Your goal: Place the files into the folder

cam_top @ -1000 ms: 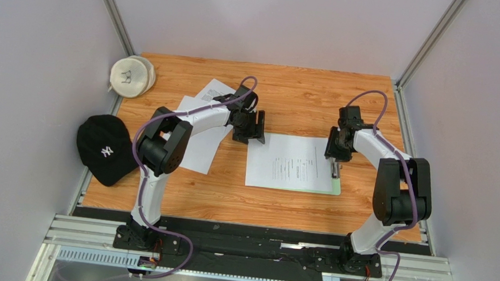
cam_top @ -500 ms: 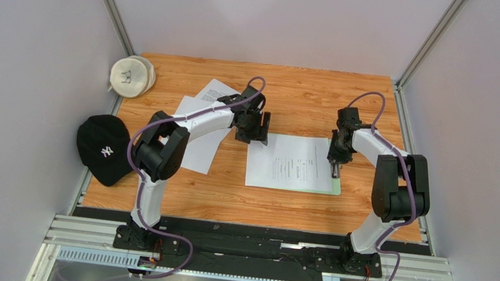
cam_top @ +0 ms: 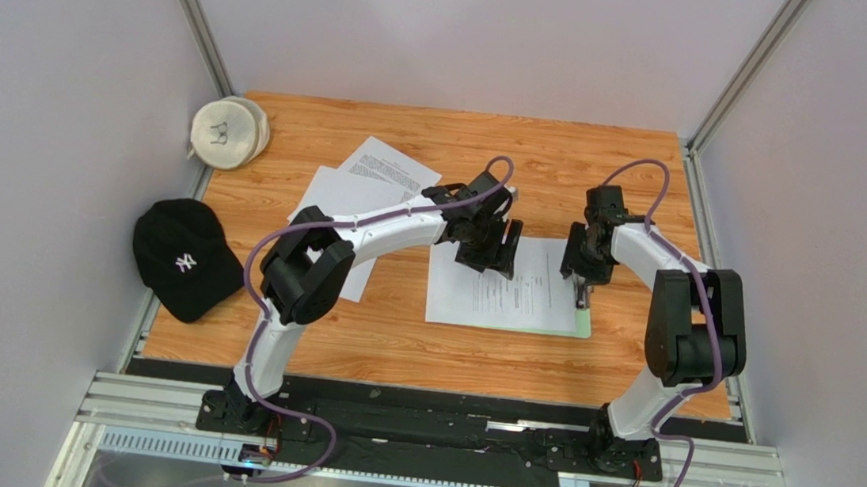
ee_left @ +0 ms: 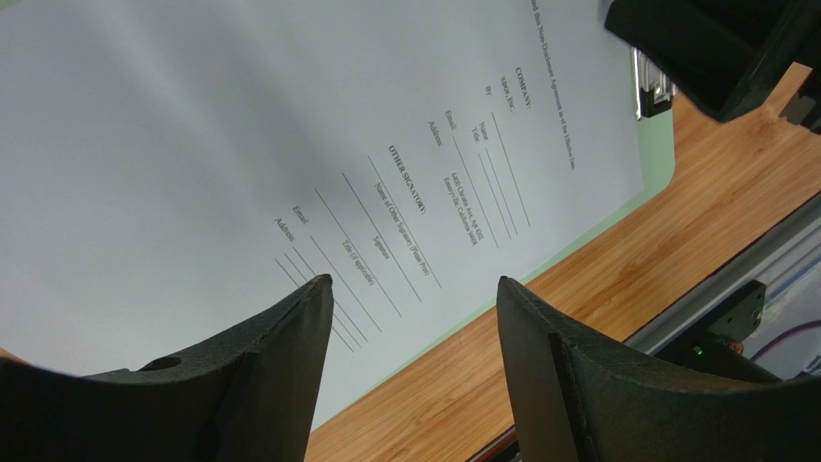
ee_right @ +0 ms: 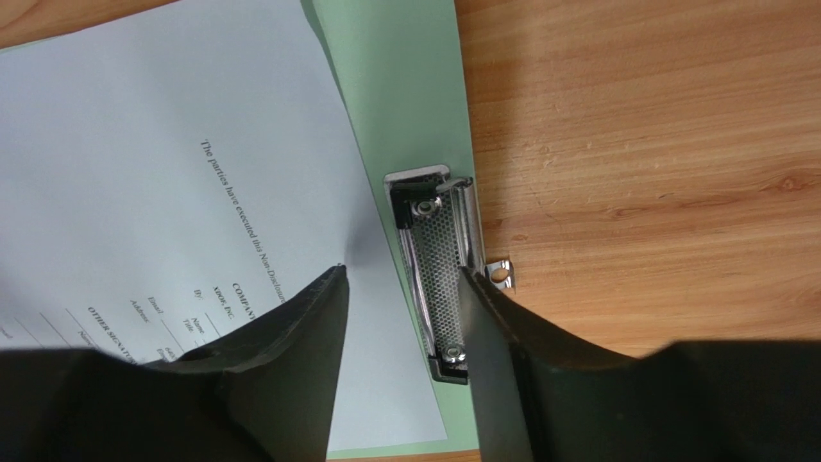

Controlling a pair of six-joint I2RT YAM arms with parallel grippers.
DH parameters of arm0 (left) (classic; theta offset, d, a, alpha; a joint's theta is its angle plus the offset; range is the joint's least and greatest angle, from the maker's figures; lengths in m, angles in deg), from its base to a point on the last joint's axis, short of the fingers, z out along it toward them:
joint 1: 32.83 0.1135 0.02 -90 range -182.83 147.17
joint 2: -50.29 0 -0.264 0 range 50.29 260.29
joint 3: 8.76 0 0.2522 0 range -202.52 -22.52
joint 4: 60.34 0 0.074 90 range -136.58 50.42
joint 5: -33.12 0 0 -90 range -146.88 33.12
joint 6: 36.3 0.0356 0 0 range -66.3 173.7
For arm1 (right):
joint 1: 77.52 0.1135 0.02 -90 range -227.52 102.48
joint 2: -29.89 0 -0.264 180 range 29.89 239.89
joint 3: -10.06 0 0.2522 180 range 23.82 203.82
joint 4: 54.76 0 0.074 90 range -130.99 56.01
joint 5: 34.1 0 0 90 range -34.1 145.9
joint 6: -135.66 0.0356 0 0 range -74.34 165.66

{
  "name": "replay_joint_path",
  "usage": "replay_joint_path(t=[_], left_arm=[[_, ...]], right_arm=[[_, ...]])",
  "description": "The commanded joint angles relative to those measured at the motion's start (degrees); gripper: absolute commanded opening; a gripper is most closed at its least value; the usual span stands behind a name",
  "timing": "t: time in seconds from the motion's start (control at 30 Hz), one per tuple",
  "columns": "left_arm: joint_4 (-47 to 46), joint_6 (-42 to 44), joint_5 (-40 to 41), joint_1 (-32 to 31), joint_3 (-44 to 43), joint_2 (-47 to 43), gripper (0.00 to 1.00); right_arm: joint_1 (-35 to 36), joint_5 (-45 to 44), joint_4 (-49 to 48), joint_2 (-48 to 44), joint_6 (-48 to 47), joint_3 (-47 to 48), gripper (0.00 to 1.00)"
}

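Observation:
The folder (cam_top: 582,327) is a pale green clipboard mid-table, its metal clip (cam_top: 580,284) on the right short edge. One of the files, a white printed sheet (cam_top: 517,299), lies on it, slightly askew, with its edge (ee_right: 385,241) right beside the clip (ee_right: 438,260). More files (cam_top: 349,202) lie overlapping at the back left. My left gripper (cam_top: 487,255) hovers over the sheet's far left part; in its wrist view the gripper (ee_left: 414,289) stands open and empty above the sheet (ee_left: 241,144). My right gripper (ee_right: 403,274) is open and straddles the clip, one finger over the paper.
A black cap (cam_top: 180,257) lies at the left table edge. A white round cap (cam_top: 228,132) sits in the back left corner. Grey walls close in three sides, and a metal rail (cam_top: 432,429) runs along the front.
My left arm has swung right, from beside the sheet's far left corner to over the sheet on the folder. The right gripper has stayed at the clip.

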Motion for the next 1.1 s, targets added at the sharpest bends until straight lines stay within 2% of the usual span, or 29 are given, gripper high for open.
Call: replay_joint_path(t=[0.0, 0.13, 0.27, 0.33, 0.53, 0.83, 1.07], left_arm=[[0.2, -2.7, -0.1, -0.2, -3.4, 1.5, 0.72], [0.3, -4.5, -2.1, -0.1, -6.0, 3.7, 0.70], [-3.6, -7.0, -4.2, -0.1, -4.8, 2.6, 0.70], [-6.1, -7.1, -4.7, -0.1, -3.7, 1.9, 0.70], [-7.3, -5.4, -7.9, 0.0, -4.6, 1.4, 0.70], [-7.3, -4.9, -10.8, 0.0, -4.5, 1.6, 0.70], [-7.1, -4.6, -10.5, 0.0, -4.5, 1.8, 0.69]], right_arm=[[-0.6, 2.5, -3.5, -4.3, 1.1, 3.6, 0.57], [-2.3, 9.0, -3.9, 2.0, -1.5, 11.3, 0.60], [-4.2, 14.2, -4.0, 9.0, -2.9, 16.6, 0.38], [-4.8, 17.2, -4.2, 10.7, -3.3, 17.8, 0.37], [-5.2, 18.7, -3.7, 14.4, -5.3, 20.6, 0.37], [-5.6, 18.9, -3.7, 16.3, -6.2, 19.8, 0.31], [-5.6, 18.6, -4.4, 16.6, -7.0, 19.1, 0.17]])
